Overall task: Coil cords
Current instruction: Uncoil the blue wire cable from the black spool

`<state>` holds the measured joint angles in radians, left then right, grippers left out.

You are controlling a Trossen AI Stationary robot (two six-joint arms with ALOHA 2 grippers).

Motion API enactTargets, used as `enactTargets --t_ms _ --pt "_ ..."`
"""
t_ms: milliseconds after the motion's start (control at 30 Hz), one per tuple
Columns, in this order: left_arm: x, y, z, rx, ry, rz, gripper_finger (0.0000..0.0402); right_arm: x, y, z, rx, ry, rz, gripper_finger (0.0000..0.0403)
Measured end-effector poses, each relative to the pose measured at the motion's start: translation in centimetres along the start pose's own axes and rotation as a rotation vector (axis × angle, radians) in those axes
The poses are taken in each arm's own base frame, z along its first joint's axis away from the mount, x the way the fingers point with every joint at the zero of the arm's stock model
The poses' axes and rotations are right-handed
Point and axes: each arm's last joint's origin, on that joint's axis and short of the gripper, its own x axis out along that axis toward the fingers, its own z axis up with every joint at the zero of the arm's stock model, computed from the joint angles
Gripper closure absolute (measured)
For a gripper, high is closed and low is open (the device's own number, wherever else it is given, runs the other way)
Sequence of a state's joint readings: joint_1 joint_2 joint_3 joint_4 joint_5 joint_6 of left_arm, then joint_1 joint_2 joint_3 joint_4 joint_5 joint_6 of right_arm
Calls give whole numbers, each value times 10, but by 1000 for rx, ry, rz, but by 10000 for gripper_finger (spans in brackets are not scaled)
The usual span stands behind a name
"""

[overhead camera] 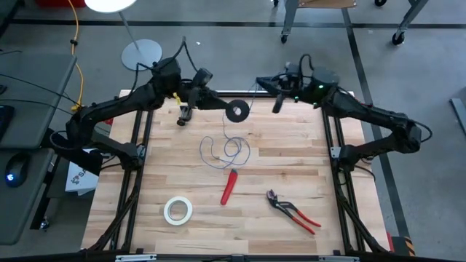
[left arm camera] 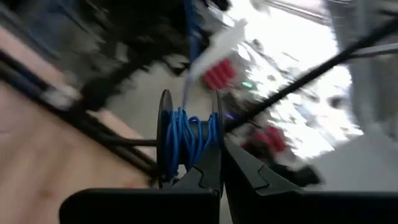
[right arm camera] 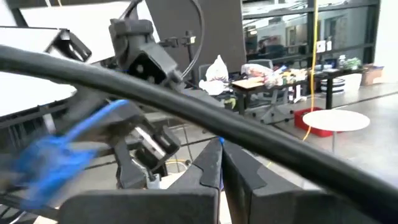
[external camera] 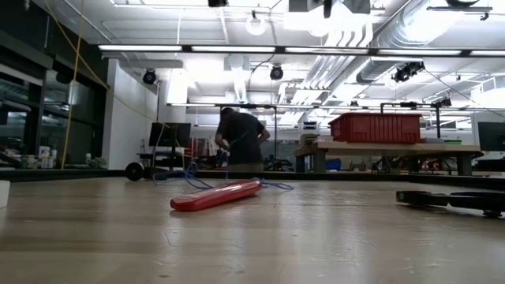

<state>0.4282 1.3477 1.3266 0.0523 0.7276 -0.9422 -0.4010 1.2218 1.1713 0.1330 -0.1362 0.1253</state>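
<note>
1. Lying in loose loops mid-counter (overhead camera: 291, 156), beside the red tool (overhead camera: 229, 186): thin blue wire (overhead camera: 226, 151). Likely featherweight, floppy, prone to tangling and slipping; best pinched on a single strand close to the spool.
2. Farther back, raised near the far edge: black spool (overhead camera: 237, 110), stiffer, better held by its flange.
3. Left gripper (left arm camera: 222, 168): fingers clenched on the spool rim, beside the wound turns.
4. Right gripper (right arm camera: 221, 163): fingers clenched, apparently pinching a blue strand.

Table (overhead camera: 291, 156) — wire (overhead camera: 227, 151), red tool (overhead camera: 228, 186), tape (overhead camera: 178, 209), perhaps pliers (overhead camera: 293, 212).
</note>
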Motion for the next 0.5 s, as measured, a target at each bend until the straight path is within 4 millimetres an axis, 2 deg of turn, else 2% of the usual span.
enactTargets --t_ms 133,233,367,500 --pt "-23 -2 11 137 -172 165 401 -24 3 13 1 8 34 403" --pt "-36 -4 26 256 -352 244 401 -32 11 14 45 47 94 403" --pt "-42 -10 45 342 -562 165 401 -26 27 6 68 89 169 403" --pt "-38 -14 53 301 -645 -3 401 -4 35 -13 76 149 185 403"
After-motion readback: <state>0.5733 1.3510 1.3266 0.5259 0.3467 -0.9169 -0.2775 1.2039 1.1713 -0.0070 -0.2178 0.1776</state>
